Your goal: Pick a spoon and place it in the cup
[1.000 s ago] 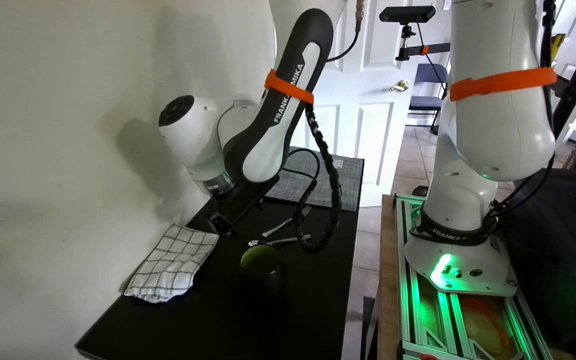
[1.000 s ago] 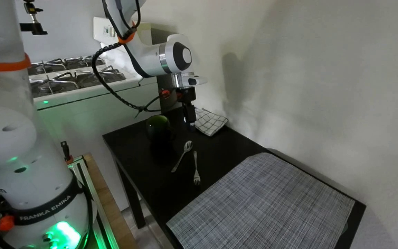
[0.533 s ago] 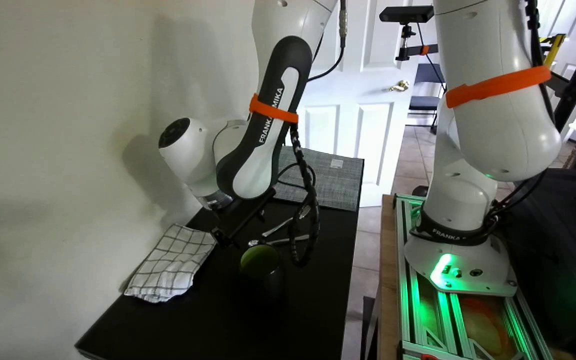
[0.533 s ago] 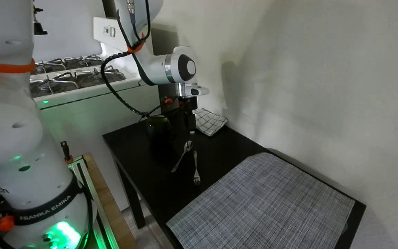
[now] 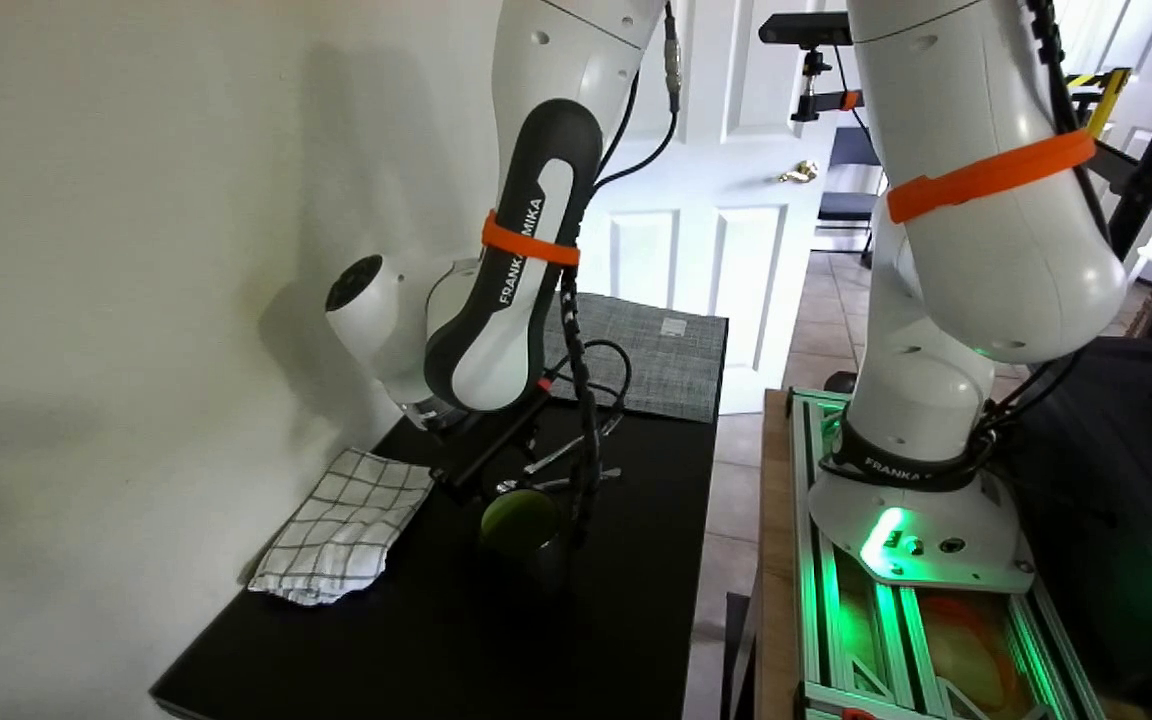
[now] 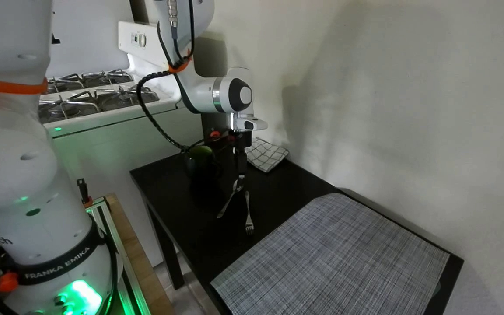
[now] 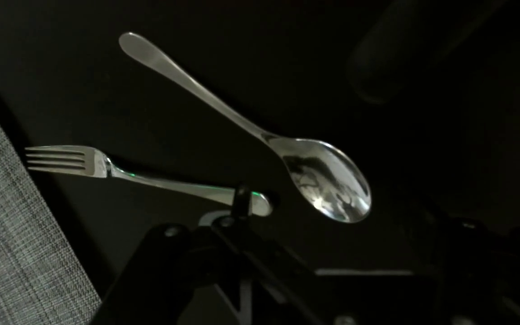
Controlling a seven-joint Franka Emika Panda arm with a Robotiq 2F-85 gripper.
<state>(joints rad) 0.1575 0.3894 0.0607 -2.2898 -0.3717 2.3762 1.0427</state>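
Observation:
The spoon lies on the dark table with its shiny bowl [image 7: 330, 180] under my gripper in the wrist view, its handle [image 7: 188, 83] running to the upper left. It also shows in an exterior view [image 6: 227, 204]. The dark green cup [image 6: 200, 165] stands upright near the spoon's bowl; its green inside shows in an exterior view [image 5: 519, 522]. My gripper [image 7: 334, 207] is open and empty, pointing down above the bowl end. One finger [image 7: 242, 201] overlaps the fork's handle end in view; the opposite finger is very dark. Contact with the table cannot be told.
A fork [image 7: 169, 183] lies beside the spoon, close to my gripper. A checkered cloth [image 5: 346, 525] lies by the wall behind the gripper. A grey placemat [image 6: 335, 258] covers the table's far end. A stove [image 6: 116, 109] stands behind the table, and the wall is near the arm.
The arm has moved down, lowering the open gripper from above the table to close over the spoon's bowl. The spoon, fork, cup and cloth have not moved.

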